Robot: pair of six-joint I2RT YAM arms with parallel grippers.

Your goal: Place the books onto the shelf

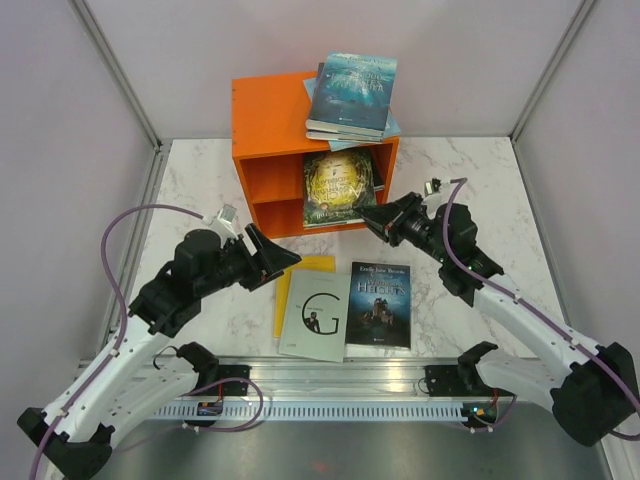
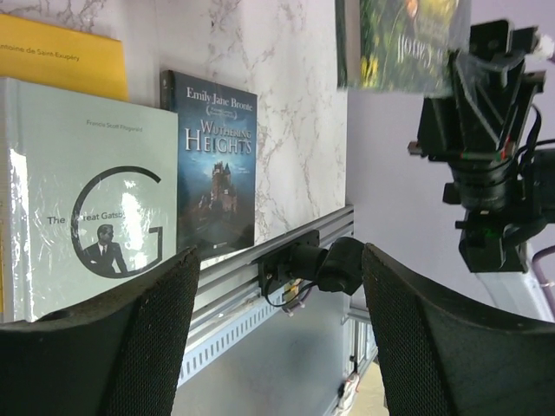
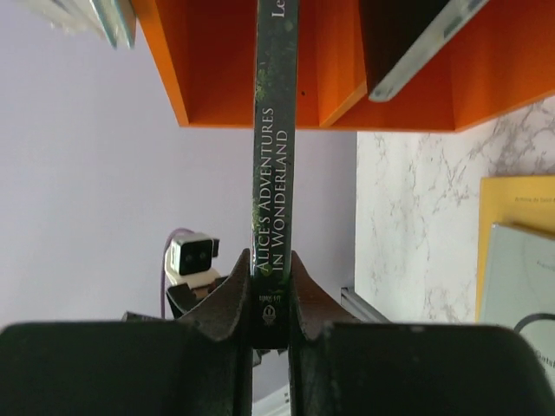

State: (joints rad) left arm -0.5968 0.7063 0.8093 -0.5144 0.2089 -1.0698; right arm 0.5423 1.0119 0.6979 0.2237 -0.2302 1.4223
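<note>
The orange shelf (image 1: 268, 150) stands at the back of the table, with a stack of blue-teal books (image 1: 350, 95) on its flat top. My right gripper (image 1: 372, 218) is shut on the spine of a green-gold book (image 1: 338, 187), which it holds flat in front of the shelf's right openings. In the right wrist view the spine (image 3: 273, 191) runs from the gripper (image 3: 273, 303) up to the shelf (image 3: 225, 61). My left gripper (image 1: 275, 258) is open and holds nothing. It hovers beside a white-grey book (image 1: 316, 315), a dark blue book (image 1: 381, 303) and a yellow book (image 1: 300, 272).
A dark book (image 3: 403, 43) leans inside one shelf compartment. In the left wrist view, the flat books (image 2: 87, 199) lie near the metal rail (image 2: 260, 286) at the table's front edge. The right arm (image 2: 486, 130) stands close to the left gripper (image 2: 277, 347).
</note>
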